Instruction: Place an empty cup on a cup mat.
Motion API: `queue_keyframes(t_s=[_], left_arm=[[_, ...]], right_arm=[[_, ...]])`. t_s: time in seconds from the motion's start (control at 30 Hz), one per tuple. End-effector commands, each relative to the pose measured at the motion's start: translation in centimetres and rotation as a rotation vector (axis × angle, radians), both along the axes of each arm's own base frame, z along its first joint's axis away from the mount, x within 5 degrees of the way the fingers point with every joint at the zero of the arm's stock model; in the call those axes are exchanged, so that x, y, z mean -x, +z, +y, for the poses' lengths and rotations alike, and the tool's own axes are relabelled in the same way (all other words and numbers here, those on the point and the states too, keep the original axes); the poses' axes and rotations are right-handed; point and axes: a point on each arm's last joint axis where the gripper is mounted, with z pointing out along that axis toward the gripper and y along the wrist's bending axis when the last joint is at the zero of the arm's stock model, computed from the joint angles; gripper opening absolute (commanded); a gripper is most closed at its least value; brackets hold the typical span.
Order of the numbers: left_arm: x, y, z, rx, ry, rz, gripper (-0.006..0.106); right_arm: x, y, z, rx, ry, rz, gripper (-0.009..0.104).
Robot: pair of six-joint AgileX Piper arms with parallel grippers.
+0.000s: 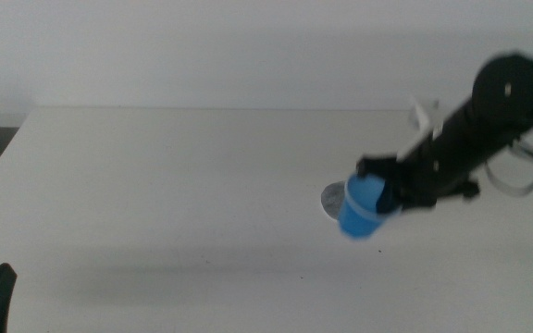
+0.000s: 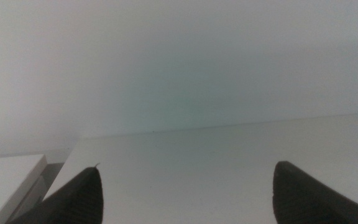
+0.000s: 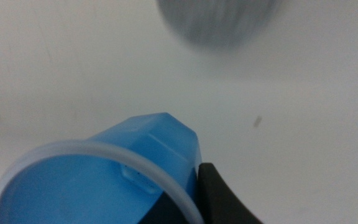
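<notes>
On my screens: right gripper (image 1: 384,190), reaching in from the right side of the table (image 1: 155,203), jaws clamped on the rim of the blue cup (image 1: 362,206), which hangs tilted in the air, partly covering the grey cup mat (image 1: 331,197) from the middle camera. Left gripper (image 2: 185,190) waits raised at the near left edge, jaws spread apart and holding nothing.

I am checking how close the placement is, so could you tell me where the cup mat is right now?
In the middle view the cup mat lies flat on the table, right of centre, partly hidden behind the blue cup held by the right gripper.
</notes>
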Motion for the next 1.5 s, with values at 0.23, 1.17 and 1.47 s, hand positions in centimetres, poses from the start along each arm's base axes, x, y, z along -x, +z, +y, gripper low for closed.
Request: queue_keyframes(t_s=[0.23, 1.17, 1.47], left_arm=[[0.0, 0.1, 0.0, 0.01, -0.004, -0.008, 0.094], [0.0, 0.1, 0.0, 0.01, -0.004, -0.008, 0.094], [0.0, 0.1, 0.0, 0.01, -0.004, -0.008, 0.094]], right_arm=[[-6.1, 1.7, 0.9, 0.15, 0.019, -0.057, -0.002], [-9.8, -3.4, 2.0, 0.208, 0.052, 0.001, 0.05], [-7.2, 6.1, 0.9, 0.199, 0.175, -0.236, 0.076]])
